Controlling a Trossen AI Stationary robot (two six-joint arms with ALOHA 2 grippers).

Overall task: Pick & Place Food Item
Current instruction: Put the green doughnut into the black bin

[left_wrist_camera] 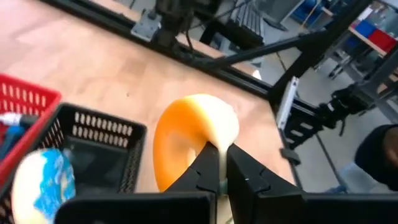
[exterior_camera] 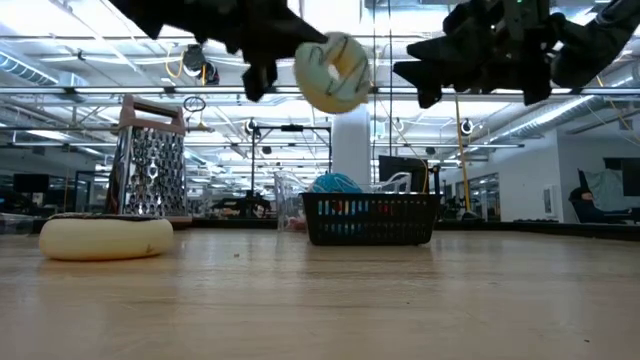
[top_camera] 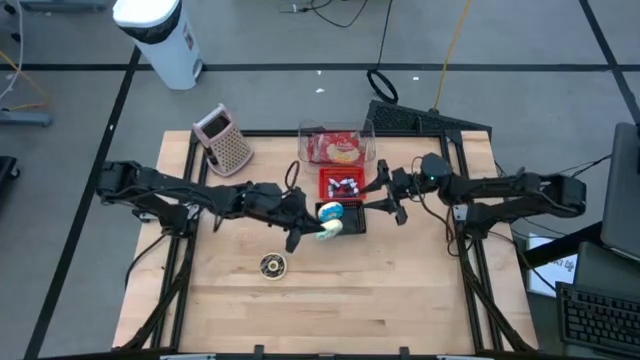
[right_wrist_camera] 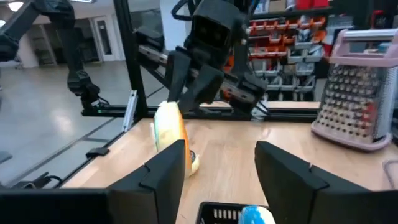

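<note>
The food item is a yellow-orange doughnut-shaped ring (left_wrist_camera: pixel 189 140) that hangs in the air (exterior_camera: pixel 333 72) at the near edge of the black basket (top_camera: pixel 345 218). My left gripper (top_camera: pixel 303 228) is shut on it, reaching in from the table's left. My right gripper (right_wrist_camera: pixel 221 177) stands open with nothing between its fingers, above the table just right of the red basket (top_camera: pixel 342 185). A blue-and-white item (left_wrist_camera: pixel 43 180) lies in the black basket. My left gripper pinches the ring's rim (left_wrist_camera: pixel 219 142) between its two fingers (left_wrist_camera: pixel 245 171), on the side nearest the wrist. The fingers come from the table's left, slanting a little downward. The ring stands on edge and is lifted clear of the table and the basket.
Another ring-shaped food piece (top_camera: pixel 272 265) lies flat on the table nearer the front (exterior_camera: pixel 107 238). A metal grater (top_camera: pixel 225 140) stands at the far left. A clear box of food (top_camera: pixel 335 147) sits behind the red basket. Apart from that piece, the table's near half is bare wood (top_camera: pixel 400 300).
</note>
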